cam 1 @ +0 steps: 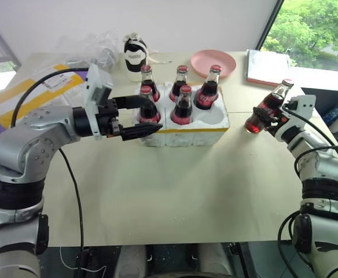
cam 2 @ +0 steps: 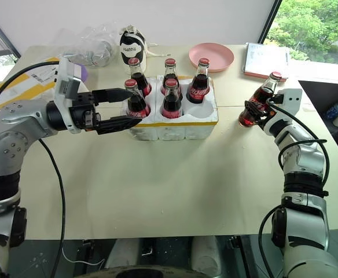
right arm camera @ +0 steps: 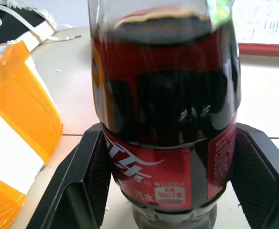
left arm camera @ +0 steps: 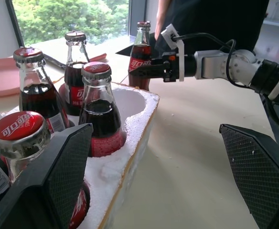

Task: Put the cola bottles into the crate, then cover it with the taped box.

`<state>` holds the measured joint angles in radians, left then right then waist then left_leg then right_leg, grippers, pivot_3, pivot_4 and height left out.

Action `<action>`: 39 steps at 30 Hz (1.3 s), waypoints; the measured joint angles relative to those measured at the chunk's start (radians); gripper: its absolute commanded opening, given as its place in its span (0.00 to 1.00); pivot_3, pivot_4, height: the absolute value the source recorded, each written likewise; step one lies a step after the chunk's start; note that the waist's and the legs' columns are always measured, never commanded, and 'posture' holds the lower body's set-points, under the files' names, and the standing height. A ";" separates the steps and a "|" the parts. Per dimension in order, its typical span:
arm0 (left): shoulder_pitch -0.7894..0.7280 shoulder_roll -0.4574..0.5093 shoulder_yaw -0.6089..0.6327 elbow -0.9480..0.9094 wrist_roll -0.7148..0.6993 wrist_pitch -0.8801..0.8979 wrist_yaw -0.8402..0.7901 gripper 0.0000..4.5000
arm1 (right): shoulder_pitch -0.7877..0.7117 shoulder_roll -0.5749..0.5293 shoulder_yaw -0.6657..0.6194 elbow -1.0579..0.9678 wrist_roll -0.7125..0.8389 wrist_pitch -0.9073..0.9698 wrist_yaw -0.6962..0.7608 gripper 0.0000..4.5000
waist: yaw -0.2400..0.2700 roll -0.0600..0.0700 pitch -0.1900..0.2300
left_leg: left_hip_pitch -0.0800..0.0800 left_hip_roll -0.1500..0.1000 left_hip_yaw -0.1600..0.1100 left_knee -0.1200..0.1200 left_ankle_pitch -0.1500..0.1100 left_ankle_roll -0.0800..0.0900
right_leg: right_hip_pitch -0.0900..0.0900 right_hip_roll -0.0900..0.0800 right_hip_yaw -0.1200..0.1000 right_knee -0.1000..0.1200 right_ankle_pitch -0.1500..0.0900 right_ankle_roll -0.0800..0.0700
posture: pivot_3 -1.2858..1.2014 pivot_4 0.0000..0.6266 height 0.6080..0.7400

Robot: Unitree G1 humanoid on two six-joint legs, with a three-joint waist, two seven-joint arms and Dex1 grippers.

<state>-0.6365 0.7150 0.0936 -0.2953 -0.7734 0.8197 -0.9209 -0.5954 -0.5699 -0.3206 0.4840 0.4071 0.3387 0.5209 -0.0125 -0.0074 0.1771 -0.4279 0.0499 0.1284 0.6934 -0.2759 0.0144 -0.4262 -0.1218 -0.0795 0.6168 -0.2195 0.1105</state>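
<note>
The sixth cola bottle (cam 1: 267, 109) is sitting in the right end effector (cam 1: 271, 116), whose two black fingers are closing on its red-labelled belly from either side; it is leaning, cap tipped away from the robot, low over the surface (cam 1: 175, 191) and well to the right of the crate (cam 1: 206, 134). The grip at mid-body is likely leaving the base free to drop into a well. Five other bottles are already standing in the crate, and the near right well (cam 1: 209, 117) is lying bare, so that looks like the target. The left end effector (cam 1: 144, 118) is hanging wide apart, holding nothing, its fingers beside the near left bottle (cam 1: 148, 105) at the crate's left end, perhaps to steady the foam block. The taped box (cam 1: 24, 92) is waiting at the far left edge for the covering step. Behind the crate, a black-and-white drawstring pouch and a pink plate (cam 1: 213, 62) are standing clear.
</note>
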 measured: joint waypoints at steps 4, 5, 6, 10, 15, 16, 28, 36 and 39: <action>0.000 -0.003 -0.002 0.001 0.001 -0.003 0.000 1.00 | 0.018 -0.008 -0.002 -0.144 0.020 0.058 0.001 0.61 | -0.001 0.010 0.006 | 0.000 0.000 0.001 0.000 0.000 0.000 | -0.001 0.000 0.001 0.000 0.000 0.000 | 0.52 0.24 1.00; 0.000 -0.006 -0.002 0.001 0.001 -0.004 -0.001 1.00 | 0.018 -0.016 -0.004 -0.194 0.035 0.078 0.002 0.61 | -0.001 0.010 0.006 | 0.000 0.000 0.001 -0.001 0.000 0.000 | -0.001 0.000 0.001 0.000 0.000 0.000 | 0.52 0.24 1.00; 0.000 -0.008 -0.003 0.002 0.001 -0.004 0.000 1.00 | 0.015 -0.028 -0.006 -0.243 0.053 0.103 0.003 0.61 | -0.001 0.010 0.006 | 0.000 0.000 0.001 -0.002 0.001 -0.001 | -0.002 0.000 0.001 0.000 0.000 0.000 | 0.52 0.24 1.00; 0.000 -0.011 -0.004 0.004 0.002 -0.005 -0.001 1.00 | -0.036 -0.042 -0.028 -0.447 0.166 0.219 0.000 0.61 | -0.002 0.011 0.006 | 0.000 0.000 0.001 -0.004 0.002 -0.002 | -0.003 0.000 0.001 0.000 0.000 0.000 | 0.52 0.24 1.00; 0.000 -0.018 -0.012 0.012 0.011 -0.022 -0.002 1.00 | -0.069 -0.039 0.000 -0.626 0.290 0.349 0.013 0.61 | 0.002 0.010 0.006 | 0.000 0.000 0.001 -0.005 0.002 -0.002 | -0.003 0.000 0.001 -0.001 0.000 0.000 | 0.52 0.24 1.00; 0.000 -0.018 -0.014 0.014 0.014 -0.023 -0.002 1.00 | -0.069 -0.036 0.016 -0.648 0.304 0.368 0.016 0.61 | 0.003 0.010 0.006 | 0.000 0.000 0.001 -0.005 0.002 -0.002 | -0.003 0.000 0.001 -0.001 0.000 0.000 | 0.52 0.24 1.00; 0.003 -0.019 -0.013 0.015 0.025 -0.024 0.001 1.00 | 0.000 0.003 0.188 -0.683 0.253 0.367 0.056 0.61 | 0.000 0.009 0.006 | 0.000 0.000 0.001 -0.005 0.002 -0.002 | -0.003 0.000 0.001 -0.001 0.000 0.000 | 0.52 0.24 1.00; 0.010 -0.018 -0.008 0.003 0.024 -0.024 0.011 1.00 | -0.007 0.039 0.231 -0.544 0.174 0.329 0.088 0.61 | 0.000 0.009 0.006 | 0.000 0.000 0.001 -0.005 0.002 -0.002 | -0.003 0.001 0.001 -0.001 0.000 0.000 | 0.52 0.24 1.00; 0.013 -0.016 -0.006 0.001 0.024 -0.024 0.013 1.00 | -0.017 0.043 0.250 -0.491 0.138 0.311 0.103 0.61 | 0.001 0.009 0.006 | 0.000 0.000 0.001 -0.005 0.002 -0.002 | -0.003 0.000 0.001 -0.001 0.000 0.000 | 0.52 0.24 1.00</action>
<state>-0.6235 0.6987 0.0874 -0.2946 -0.7489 0.7958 -0.9078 -0.6126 -0.5269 -0.0705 -0.0067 0.5448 0.6498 0.6239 -0.0118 0.0020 0.1831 -0.4282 0.0497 0.1290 0.6884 -0.2743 0.0121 -0.4289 -0.1213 -0.0787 0.6156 -0.2194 0.1104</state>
